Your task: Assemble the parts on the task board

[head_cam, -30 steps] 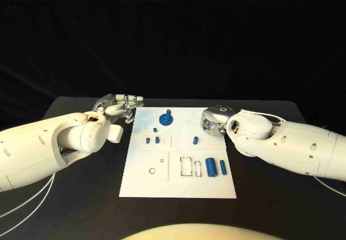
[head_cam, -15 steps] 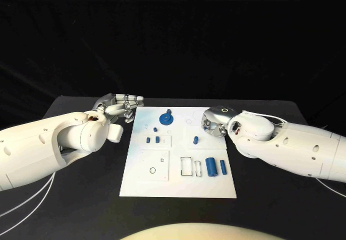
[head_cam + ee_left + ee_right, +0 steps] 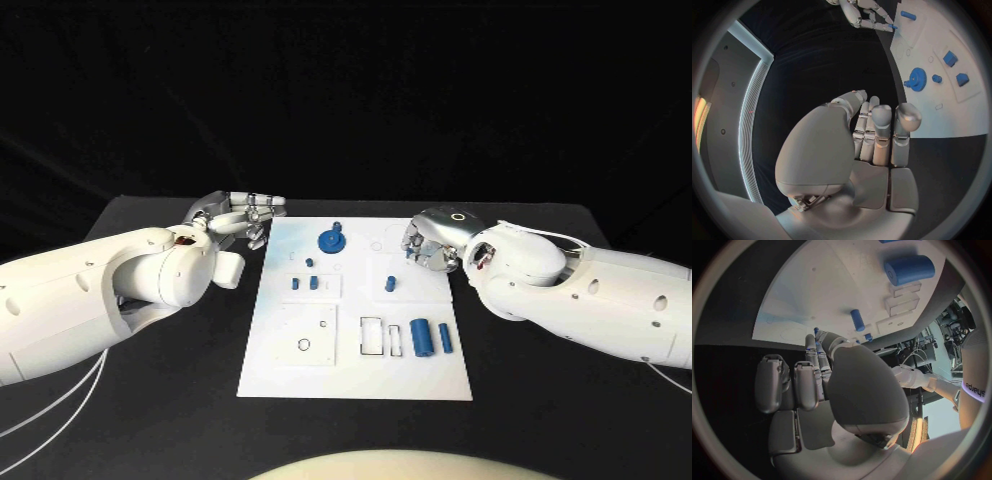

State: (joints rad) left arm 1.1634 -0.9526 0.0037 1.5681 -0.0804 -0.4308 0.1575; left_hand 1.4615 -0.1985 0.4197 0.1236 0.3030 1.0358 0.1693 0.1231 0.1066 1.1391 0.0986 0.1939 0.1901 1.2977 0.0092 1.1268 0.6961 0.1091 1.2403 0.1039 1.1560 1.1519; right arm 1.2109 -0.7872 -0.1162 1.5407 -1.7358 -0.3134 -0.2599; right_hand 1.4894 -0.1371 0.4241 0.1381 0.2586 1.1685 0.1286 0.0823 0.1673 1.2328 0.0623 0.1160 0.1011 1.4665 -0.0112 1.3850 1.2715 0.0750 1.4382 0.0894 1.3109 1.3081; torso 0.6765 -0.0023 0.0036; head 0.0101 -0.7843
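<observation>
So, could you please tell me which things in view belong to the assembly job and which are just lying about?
Job:
- task board
- blue gear
- large blue cylinder
- small blue pegs
- left hand
- right hand

Lying about:
- black table
- white cables

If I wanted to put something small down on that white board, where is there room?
The near strip of the white board, below the big blue cylinder and the square outline, lies bare. The black table beside that end is free too. The far end is crowded: the blue gear sits between the left hand and the right hand.
</observation>
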